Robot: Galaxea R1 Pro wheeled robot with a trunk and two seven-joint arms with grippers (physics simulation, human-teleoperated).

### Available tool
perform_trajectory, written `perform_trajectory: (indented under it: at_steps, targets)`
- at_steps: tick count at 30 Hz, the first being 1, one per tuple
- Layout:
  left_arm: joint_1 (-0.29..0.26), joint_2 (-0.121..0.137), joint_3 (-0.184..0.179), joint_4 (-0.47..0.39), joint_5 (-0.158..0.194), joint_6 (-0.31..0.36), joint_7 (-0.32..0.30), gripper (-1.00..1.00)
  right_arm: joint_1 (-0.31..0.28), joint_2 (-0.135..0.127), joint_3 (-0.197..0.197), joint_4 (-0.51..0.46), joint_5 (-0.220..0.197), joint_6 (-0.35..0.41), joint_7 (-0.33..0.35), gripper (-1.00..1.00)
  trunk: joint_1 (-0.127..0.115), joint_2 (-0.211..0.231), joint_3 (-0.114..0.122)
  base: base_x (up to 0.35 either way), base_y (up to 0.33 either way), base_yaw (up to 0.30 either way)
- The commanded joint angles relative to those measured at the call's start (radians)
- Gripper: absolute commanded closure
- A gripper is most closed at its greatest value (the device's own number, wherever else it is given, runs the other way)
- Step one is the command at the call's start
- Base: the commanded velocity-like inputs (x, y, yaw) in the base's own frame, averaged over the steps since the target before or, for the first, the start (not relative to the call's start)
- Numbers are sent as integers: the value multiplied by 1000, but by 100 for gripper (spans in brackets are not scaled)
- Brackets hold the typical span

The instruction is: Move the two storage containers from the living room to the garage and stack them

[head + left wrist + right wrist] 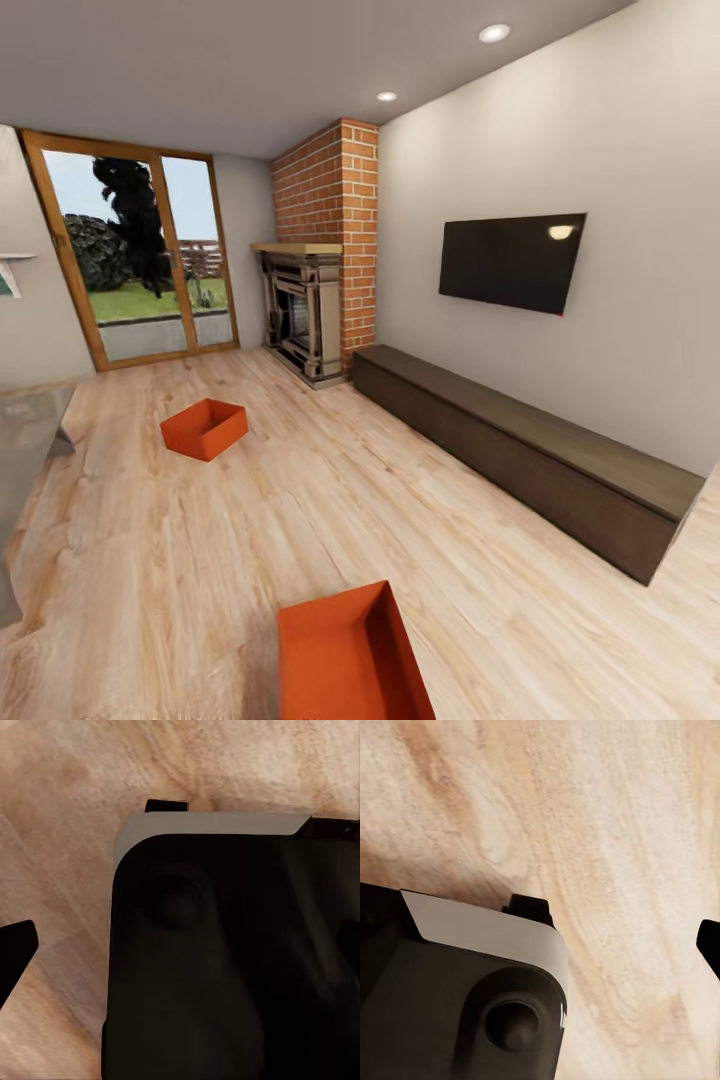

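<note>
Your head camera looks into the living room: the near storage container [345,655] sits on the wood-plank floor [300,520] at the bottom edge of the view, open top up. The far storage container [204,428] lies further off, toward the glazed doors [140,250], well apart from the first. Each wrist camera shows dark robot body over bare planks. Left gripper [97,877] and right gripper [619,922]: only dark finger tips visible, holding nothing; the containers' position relative to them can't be told.

Cut off by the head view's bottom edge: nearer storage container [350,655] (front end unseen).
</note>
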Motion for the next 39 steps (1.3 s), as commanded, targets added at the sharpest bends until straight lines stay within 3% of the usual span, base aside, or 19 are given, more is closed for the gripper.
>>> perform_trajectory:
  at_steps: [1,8,23,30,39]
  targets:
    - [-1,0,2,1,6,-3,0,-100,0,0,9,-1,-9,-2,-4,-100,0,0,-1,0,0,268]
    - [-1,0,1,1,6,-3,-1,-100,0,-1,9,-1,-9,-2,-4,-100,0,0,-1,0,-38,175]
    - [-1,0,2,2,6,-3,-1,-100,0,-2,9,-1,-8,-2,-4,-100,0,0,-1,0,-243,6]
    - [-1,0,2,2,6,-3,-1,-100,0,-1,9,-1,-8,-3,-4,-100,0,0,-1,0,-40,24]
    - [-1,0,3,1,6,-3,0,-100,0,-2,10,-1,-7,-3,-4,-100,0,0,-1,0,-1,207]
